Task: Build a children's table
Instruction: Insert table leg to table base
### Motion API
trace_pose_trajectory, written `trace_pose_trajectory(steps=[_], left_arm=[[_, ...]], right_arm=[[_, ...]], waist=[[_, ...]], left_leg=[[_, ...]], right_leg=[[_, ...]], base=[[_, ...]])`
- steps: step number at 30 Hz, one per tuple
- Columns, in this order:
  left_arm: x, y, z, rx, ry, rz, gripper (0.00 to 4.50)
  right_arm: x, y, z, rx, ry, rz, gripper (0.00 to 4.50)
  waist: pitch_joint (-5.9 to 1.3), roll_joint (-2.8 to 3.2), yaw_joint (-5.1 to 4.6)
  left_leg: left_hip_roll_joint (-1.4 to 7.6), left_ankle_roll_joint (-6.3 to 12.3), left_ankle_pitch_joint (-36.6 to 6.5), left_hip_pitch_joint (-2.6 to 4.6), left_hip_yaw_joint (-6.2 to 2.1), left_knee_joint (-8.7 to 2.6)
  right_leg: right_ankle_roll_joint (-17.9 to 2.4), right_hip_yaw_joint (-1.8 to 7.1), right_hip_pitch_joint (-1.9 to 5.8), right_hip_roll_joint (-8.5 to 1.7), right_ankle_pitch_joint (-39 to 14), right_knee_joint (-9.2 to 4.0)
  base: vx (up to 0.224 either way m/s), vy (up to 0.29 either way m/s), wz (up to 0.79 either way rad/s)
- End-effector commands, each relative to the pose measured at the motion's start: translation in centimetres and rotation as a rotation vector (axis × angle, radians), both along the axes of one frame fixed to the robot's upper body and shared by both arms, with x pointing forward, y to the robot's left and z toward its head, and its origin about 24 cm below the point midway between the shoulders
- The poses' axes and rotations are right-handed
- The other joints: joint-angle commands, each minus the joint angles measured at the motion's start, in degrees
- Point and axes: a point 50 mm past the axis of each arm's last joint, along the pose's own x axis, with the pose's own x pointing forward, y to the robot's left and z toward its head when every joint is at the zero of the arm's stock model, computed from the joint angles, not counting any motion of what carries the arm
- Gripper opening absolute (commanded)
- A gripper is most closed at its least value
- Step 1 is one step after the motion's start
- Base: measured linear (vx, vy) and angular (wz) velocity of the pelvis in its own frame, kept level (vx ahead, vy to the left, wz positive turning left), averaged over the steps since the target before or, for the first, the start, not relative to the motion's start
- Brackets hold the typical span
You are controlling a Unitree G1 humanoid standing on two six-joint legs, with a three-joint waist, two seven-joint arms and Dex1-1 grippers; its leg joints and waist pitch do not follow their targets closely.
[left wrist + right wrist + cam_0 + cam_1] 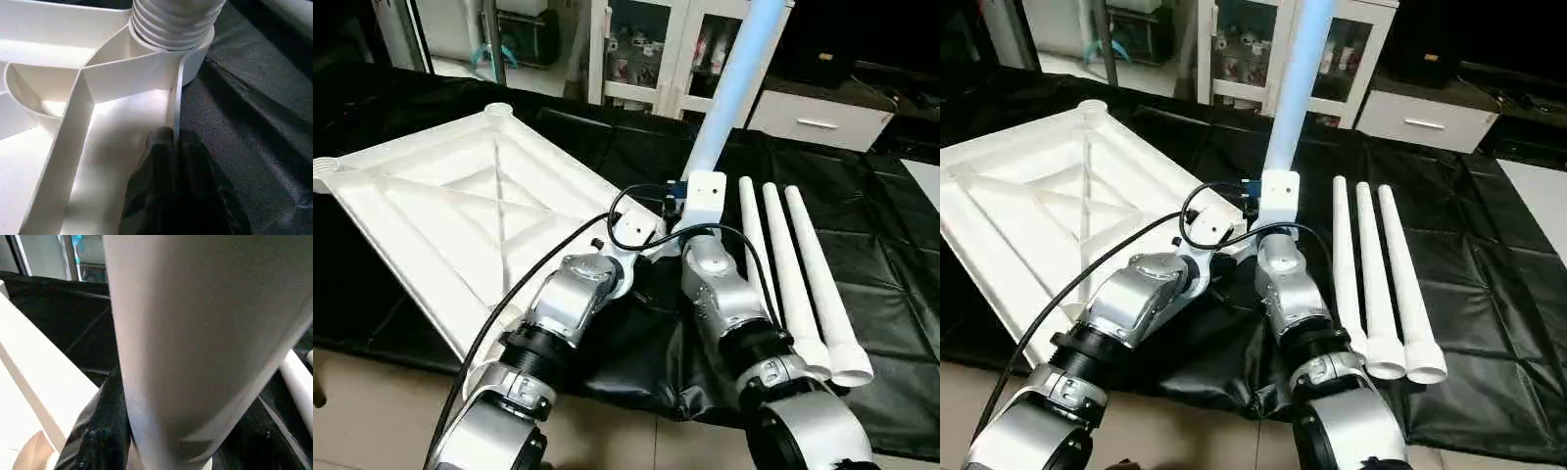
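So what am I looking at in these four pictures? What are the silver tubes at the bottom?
The silver tubes are a humanoid robot's forearms, seen from two cameras in its head looking down. The other two pictures come from cameras on its wrists. On the black-covered worktable lies a white tabletop, upside down so its ribs show, and three spare legs side by side. The right gripper holds a fourth leg upright at the tabletop's right corner socket, where its threaded end sits. The left gripper is shut on the tabletop's thin edge beside that socket, apparently steadying it.
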Motion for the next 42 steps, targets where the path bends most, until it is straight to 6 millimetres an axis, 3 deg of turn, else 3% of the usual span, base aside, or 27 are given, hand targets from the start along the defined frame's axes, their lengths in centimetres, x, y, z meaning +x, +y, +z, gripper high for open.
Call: trace_pose_trajectory(steps=[1, 3, 6, 10, 12, 13, 14, 16, 20, 23, 24, 29, 32, 34, 35, 37, 38, 42], left_arm=[[1.7, 2.2, 2.5, -0.003, -0.156, 0.114, 0.00], [1.5, 2.1, 2.5, -0.002, -0.159, 0.073, 0.00], [0.6, 2.5, 2.1, 0.029, -0.162, -0.059, 0.00], [-0.7, 4.2, 1.3, 0.090, -0.157, -0.238, 0.00], [-1.6, 5.3, 0.8, 0.117, -0.136, -0.351, 0.00], [-1.8, 5.5, 0.8, 0.121, -0.140, -0.381, 0.00], [-2.1, 5.9, 0.7, 0.128, -0.131, -0.422, 0.00], [-2.4, 6.3, 0.6, 0.134, -0.130, -0.472, 0.00], [-2.9, 7.6, 0.9, 0.168, -0.136, -0.556, 0.00], [-2.9, 7.7, 1.3, 0.154, -0.155, -0.551, 0.00], [-2.8, 7.8, 1.5, 0.142, -0.171, -0.544, 0.28], [-2.4, 7.9, 4.3, -0.080, -0.199, -0.496, 0.68], [-1.7, 9.0, 8.4, -0.341, -0.277, -0.449, 1.00], [-1.5, 9.5, 9.9, -0.434, -0.306, -0.440, 1.16], [-1.4, 10.0, 12.3, -0.580, -0.349, -0.447, 1.28], [-1.6, 9.9, 13.1, -0.635, -0.357, -0.464, 1.35], [-1.7, 9.6, 13.8, -0.685, -0.360, -0.492, 1.35], [-2.1, 7.9, 14.7, -0.760, -0.347, -0.552, 1.74]], right_arm=[[-1.9, -1.8, -5.2, -0.011, 0.226, -0.060, 1.84], [-1.6, -1.6, -4.6, 0.011, 0.195, -0.024, 1.84], [-0.6, -1.5, -2.3, 0.044, 0.084, 0.137, 1.84], [-0.1, -2.2, 0.6, 0.047, -0.011, 0.356, 1.84], [-0.2, -3.1, 2.0, 0.039, -0.048, 0.466, 1.84], [-0.2, -3.3, 2.2, 0.040, -0.053, 0.479, 1.84], [-0.2, -3.7, 2.8, 0.048, -0.061, 0.506, 1.84], [-0.3, -4.2, 3.6, 0.073, -0.083, 0.543, 1.84], [-0.7, -5.9, 7.1, 0.156, -0.153, 0.679, 1.84], [-0.9, -6.4, 8.2, 0.195, -0.173, 0.717, 1.83], [-1.0, -6.6, 8.6, 0.204, -0.180, 0.732, 1.83], [-1.4, -7.5, 10.2, 0.271, -0.216, 0.803, 1.83], [-2.2, -7.8, 10.2, 0.220, -0.160, 0.884, 1.83], [-2.4, -7.9, 10.0, 0.195, -0.135, 0.906, 1.83], [-2.9, -7.9, 9.7, 0.142, -0.088, 0.951, 1.83], [-3.1, -7.9, 9.6, 0.114, -0.065, 0.978, 1.83], [-3.5, -7.6, 9.3, 0.079, -0.032, 1.020, 1.83], [-4.7, -6.8, 8.8, 0.041, 0.035, 1.142, 1.83]], waist=[[-2.48, 0.12, -0.16], [-2.51, 0.29, -0.30], [-2.63, 0.44, -0.32], [-2.90, 0.51, -0.49], [-3.23, 0.74, -0.31], [-3.23, 0.74, -0.31], [-3.49, 0.67, -0.25], [-3.54, 0.80, -0.13], [-3.38, 0.99, 0.58], [-3.42, 0.92, 0.66], [-3.44, 0.84, 0.63], [-3.46, 0.66, 0.94], [-3.30, 0.24, 1.07], [-3.16, 0.46, 1.23], [-3.04, 0.46, 1.15], [-3.00, 0.35, 1.17], [-2.94, -0.21, 1.03], [-3.05, -0.06, 1.54]], left_leg=[[2.47, -1.92, -16.18, 0.69, -0.61, -4.61], [2.52, -2.15, -16.40, 0.71, -0.68, -4.66], [2.57, -1.16, -15.06, 0.42, -0.68, -4.57], [2.55, 0.91, -9.08, 0.19, -0.54, -4.01], [2.61, 2.02, -3.77, 0.55, -0.28, -3.46], [2.61, 2.02, -3.77, 0.55, -0.28, -3.46], [2.40, 2.77, -0.14, 0.72, -0.18, -3.10], [2.31, 3.36, 1.94, 0.73, -0.08, -2.85], [2.45, 2.77, -0.06, 1.10, 0.19, -2.95], [2.54, 1.94, -1.68, 1.03, 0.16, -3.04], [2.49, 1.86, -1.76, 1.03, 0.17, -3.02], [2.45, 1.27, -1.74, 0.93, 0.27, -2.85], [2.33, 1.27, -2.65, 0.83, 0.36, -2.79], [2.24, 0.34, -4.02, 0.85, 0.32, -2.82], [2.28, -0.32, -5.19, 0.86, 0.31, -2.93], [2.35, -0.98, -5.68, 0.84, 0.19, -2.93], [2.33, -0.92, -5.78, 0.73, 0.25, -2.95], [2.47, -0.57, -4.56, 0.81, 0.21, -2.65]], right_leg=[[-6.87, 2.54, 1.33, -3.23, -9.02, -4.98], [-6.69, 2.56, 1.26, -3.16, -8.83, -5.00], [-6.89, 2.55, 1.58, -3.17, -6.05, -4.71], [-8.32, 2.37, 2.15, -2.79, 2.33, -3.86], [-10.49, 2.28, 2.27, -2.57, 9.22, -3.06], [-10.49, 2.28, 2.27, -2.57, 9.22, -3.06], [-12.19, 2.19, 2.40, -2.33, 13.60, -2.63], [-13.31, 2.09, 2.38, -2.19, 16.49, -2.36], [-13.73, 2.18, 2.30, -2.14, 14.30, -2.48], [-13.91, 2.16, 2.36, -2.44, 12.77, -2.47], [-14.07, 2.16, 2.42, -2.43, 12.67, -2.49], [-16.08, 2.14, 2.42, -2.55, 12.31, -2.23], [-16.32, 2.12, 2.40, -2.55, 10.20, -2.37], [-16.44, 2.11, 2.37, -2.57, 7.74, -2.41], [-16.27, 2.08, 2.36, -2.54, 6.36, -2.49], [-16.08, 2.04, 2.31, -2.52, 5.94, -2.48], [-15.89, 2.06, 2.41, -2.51, 5.62, -2.57], [-15.19, 2.16, 2.59, -2.67, 5.74, -2.53]], base=[[0.000, 0.000, 0.00], [0.000, 0.000, 0.00], [0.000, 0.000, 0.00], [0.000, 0.000, 0.00], [0.000, 0.000, 0.00], [0.000, 0.000, 0.00], [0.000, 0.000, 0.00], [0.000, 0.000, 0.00], [0.000, 0.000, 0.00], [0.000, 0.000, 0.00], [0.000, 0.000, 0.00], [0.000, 0.000, 0.00], [0.000, 0.000, 0.00], [0.000, 0.000, 0.00], [0.000, 0.000, 0.00], [0.000, 0.000, 0.00], [0.000, 0.000, 0.00], [0.000, 0.000, 0.00]])
